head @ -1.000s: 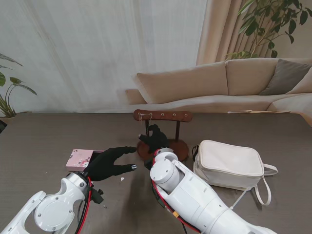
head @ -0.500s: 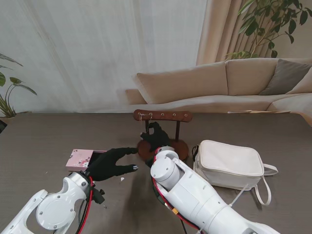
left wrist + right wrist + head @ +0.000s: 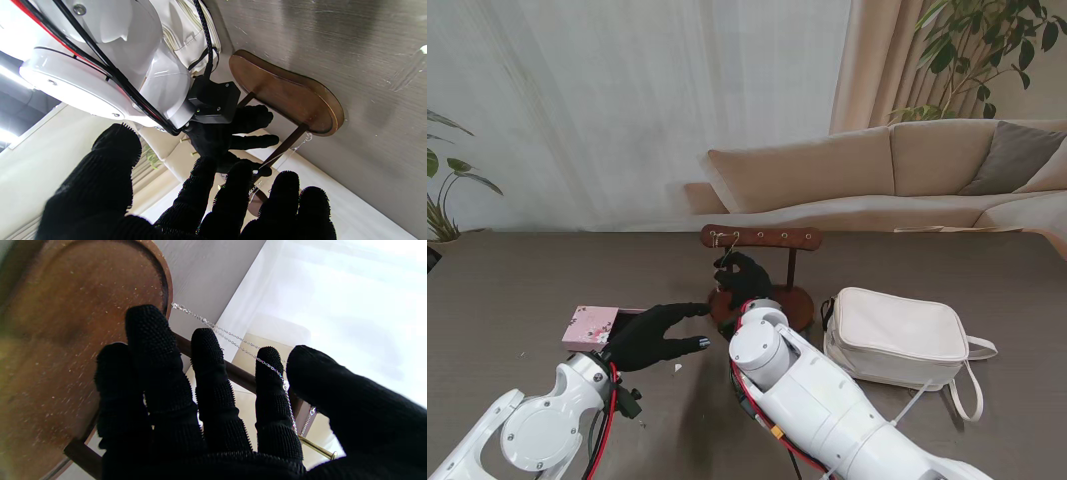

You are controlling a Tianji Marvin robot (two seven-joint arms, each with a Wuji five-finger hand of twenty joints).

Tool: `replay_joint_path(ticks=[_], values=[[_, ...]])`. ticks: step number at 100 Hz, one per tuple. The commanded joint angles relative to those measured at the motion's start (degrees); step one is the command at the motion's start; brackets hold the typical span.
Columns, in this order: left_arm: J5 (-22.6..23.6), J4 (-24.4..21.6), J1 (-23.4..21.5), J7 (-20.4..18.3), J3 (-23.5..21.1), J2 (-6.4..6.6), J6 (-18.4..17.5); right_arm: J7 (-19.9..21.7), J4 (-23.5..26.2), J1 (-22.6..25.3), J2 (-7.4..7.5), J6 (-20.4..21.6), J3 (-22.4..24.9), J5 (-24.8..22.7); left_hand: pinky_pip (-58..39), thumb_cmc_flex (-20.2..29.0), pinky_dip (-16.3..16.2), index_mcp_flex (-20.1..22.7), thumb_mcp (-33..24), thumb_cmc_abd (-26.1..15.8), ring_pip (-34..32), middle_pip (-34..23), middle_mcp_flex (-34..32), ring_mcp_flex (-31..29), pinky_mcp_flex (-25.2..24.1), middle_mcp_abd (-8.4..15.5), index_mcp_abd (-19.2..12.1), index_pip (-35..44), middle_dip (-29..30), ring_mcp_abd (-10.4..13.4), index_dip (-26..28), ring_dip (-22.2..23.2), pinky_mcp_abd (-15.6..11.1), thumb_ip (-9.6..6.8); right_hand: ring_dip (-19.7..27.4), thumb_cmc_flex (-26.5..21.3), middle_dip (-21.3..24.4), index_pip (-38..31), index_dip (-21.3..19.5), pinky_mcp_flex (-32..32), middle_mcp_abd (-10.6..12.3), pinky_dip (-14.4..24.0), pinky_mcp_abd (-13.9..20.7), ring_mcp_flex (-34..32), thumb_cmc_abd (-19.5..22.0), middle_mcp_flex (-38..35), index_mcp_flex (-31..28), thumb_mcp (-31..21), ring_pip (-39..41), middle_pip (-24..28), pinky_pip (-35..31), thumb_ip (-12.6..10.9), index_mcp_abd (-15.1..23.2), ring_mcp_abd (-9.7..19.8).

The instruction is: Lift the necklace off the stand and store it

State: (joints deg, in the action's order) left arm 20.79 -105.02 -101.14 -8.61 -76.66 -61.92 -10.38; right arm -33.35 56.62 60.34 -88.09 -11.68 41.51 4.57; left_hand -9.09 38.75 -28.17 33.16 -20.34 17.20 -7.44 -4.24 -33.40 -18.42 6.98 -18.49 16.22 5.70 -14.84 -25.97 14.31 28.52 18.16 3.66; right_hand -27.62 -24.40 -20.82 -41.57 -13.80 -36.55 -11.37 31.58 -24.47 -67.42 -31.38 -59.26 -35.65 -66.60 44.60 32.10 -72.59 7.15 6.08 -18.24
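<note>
Beige sofa (image 3: 897, 170), sheer curtains (image 3: 627, 110), possibly 2 houseplants (image 3: 972, 45).

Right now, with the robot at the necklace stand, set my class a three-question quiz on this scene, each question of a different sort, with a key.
1. True or false: the necklace already lies inside the pink floral box.
2. Which hand is at the wooden stand: A) left hand B) right hand?
3. Fill in: on the robot's right of the stand lies a white ____.

Key: 1 false, the chain runs from a hook across the right hand's fingers. 2 B. 3 bag.
</note>
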Motion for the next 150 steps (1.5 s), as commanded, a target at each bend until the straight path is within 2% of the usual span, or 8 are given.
replay_joint_path(ticks=[1, 13, 27, 39, 51, 76, 105, 150], values=[[0.0, -0.4, -0.5, -0.7, -0.3, -0.19, 0.2, 0.6, 0.3, -0.1, -0.76, -0.4, 0.3, 1.2, -0.9, 1.1, -0.8, 0.4, 1.2, -1.6, 1.2, 0.4, -0.7, -1.0, -0.6, -0.4, -0.5, 0.1, -0.5, -1.4, 0.3, -0.8, -0.9, -0.66, -0.8, -1.8, -1.0, 1.4, -0.3, 2.1, 0.6, -0.3, -0.4, -3.7, -3.2, -1.3, -1.4, -4.2, 1.4, -0.1, -2.7, 0.3, 0.7, -0.2], [0.0, -0.8, -0.9, -0.5, -0.7, -0.23, 0.3, 0.4, -0.7, -0.7, -1.26, -1.2, 0.4, 1.8, -0.9, 1.2, -0.8, 0.6, 1.3, -1.8, 1.2, 0.4, -0.7, -1.0, -0.6, -0.3, -0.5, 0.2, -0.5, -1.4, 0.3, -0.9, -0.9, -0.66, -1.2, -3.1, -1.6, 0.7, -0.7, 1.6, 0.8, -0.1, 0.2, -4.2, -5.3, -1.1, -3.3, -5.2, 2.6, 0.7, -3.6, 0.5, -0.8, 0.7], [0.2, -1.1, -1.4, -0.2, -1.1, -0.29, 0.4, -0.8, -2.5, -1.6, -2.25, -1.5, 0.3, 2.0, -0.9, 1.3, -0.8, 0.8, 1.5, -1.9, 1.3, 0.4, -0.8, -1.0, -0.6, -0.3, -0.5, 0.2, -0.5, -1.4, 0.3, -1.0, -0.9, -0.69, -1.4, -6.2, -3.4, -10.4, 8.2, 0.5, 1.4, 0.1, 1.2, -5.0, -10.0, -1.2, -7.2, -5.2, 5.1, 3.1, -5.0, 8.9, -2.1, 2.1], [0.2, -1.4, -1.7, -0.1, -1.3, -0.34, 0.5, -1.7, -3.8, -2.3, -2.94, -1.5, 0.4, 2.3, -0.9, 1.3, -0.8, 0.8, 1.7, -2.1, 1.4, 0.4, -0.7, -0.9, -0.6, -0.4, -0.5, 0.2, -0.5, -1.5, 0.3, -1.2, -0.9, -0.69, -1.4, -8.8, -4.0, -18.8, 8.3, -0.6, 2.4, 0.2, 1.5, -6.1, -11.6, -2.3, -11.2, -4.7, 6.3, 4.1, -5.9, 10.4, -2.9, 2.8], [0.2, -1.6, -1.8, 0.0, -1.4, -0.35, 0.8, -2.1, -3.8, -2.5, -3.09, -1.5, 0.7, 2.8, -0.9, 1.4, -0.9, 1.1, 1.9, -2.3, 1.4, 0.4, -0.8, -1.0, -0.7, -0.4, -0.5, 0.3, -0.5, -1.5, 0.4, -1.4, -0.9, -0.71, -1.9, -10.7, -5.6, -21.1, 4.2, -1.6, 3.1, 0.2, 1.6, -6.8, -10.2, -4.1, -14.5, -4.9, 7.9, 4.8, -6.6, 10.5, -5.6, 3.1], [0.2, -1.8, -2.1, 0.0, -1.5, -0.37, 1.0, -2.3, -1.4, -2.4, -2.19, -2.2, 1.6, 2.7, -0.9, 1.5, -0.9, 0.8, 2.4, -2.7, 1.5, 0.4, -0.7, -0.9, -0.8, -0.4, -0.5, 0.1, -0.5, -1.6, 0.3, -1.7, -0.9, -0.74, -2.2, -11.6, -10.0, -24.5, -6.8, -2.5, 3.5, 0.2, 2.1, -7.0, -8.4, -4.9, -15.1, -6.0, 10.7, 8.3, -7.8, 11.0, -5.7, 3.5], [0.4, -2.1, -2.3, 0.1, -1.8, -0.4, 1.4, -0.7, 1.2, -1.6, -0.91, -3.1, 2.5, 3.3, -0.9, 1.7, -1.0, 1.1, 3.1, -3.2, 1.6, 0.4, -0.7, -0.9, -0.9, -0.4, -0.5, 0.2, -0.5, -1.5, 0.3, -2.1, -0.9, -0.82, -3.6, -11.8, -16.4, -27.5, -16.2, -2.5, 1.7, 0.7, 1.8, -7.0, -7.5, -4.6, -14.9, -8.0, 16.4, 15.6, -8.7, 12.0, -8.0, 3.2], [1.8, -4.0, -5.2, 2.2, -4.6, -0.81, 1.5, -0.1, 5.5, -0.9, 0.39, -4.2, 4.0, 4.2, -0.9, 2.2, -1.1, 1.5, 3.9, -3.6, 1.7, 0.4, -0.9, -1.0, -0.9, -0.5, -0.3, 0.4, -0.5, -1.6, 0.4, -2.8, -0.8, -0.92, -4.5, -11.6, -19.9, -29.0, -20.4, -2.4, 0.1, 1.6, 0.0, -6.8, -7.9, -5.1, -15.4, -9.6, 20.2, 19.7, -9.0, 12.6, -10.3, 1.4]])
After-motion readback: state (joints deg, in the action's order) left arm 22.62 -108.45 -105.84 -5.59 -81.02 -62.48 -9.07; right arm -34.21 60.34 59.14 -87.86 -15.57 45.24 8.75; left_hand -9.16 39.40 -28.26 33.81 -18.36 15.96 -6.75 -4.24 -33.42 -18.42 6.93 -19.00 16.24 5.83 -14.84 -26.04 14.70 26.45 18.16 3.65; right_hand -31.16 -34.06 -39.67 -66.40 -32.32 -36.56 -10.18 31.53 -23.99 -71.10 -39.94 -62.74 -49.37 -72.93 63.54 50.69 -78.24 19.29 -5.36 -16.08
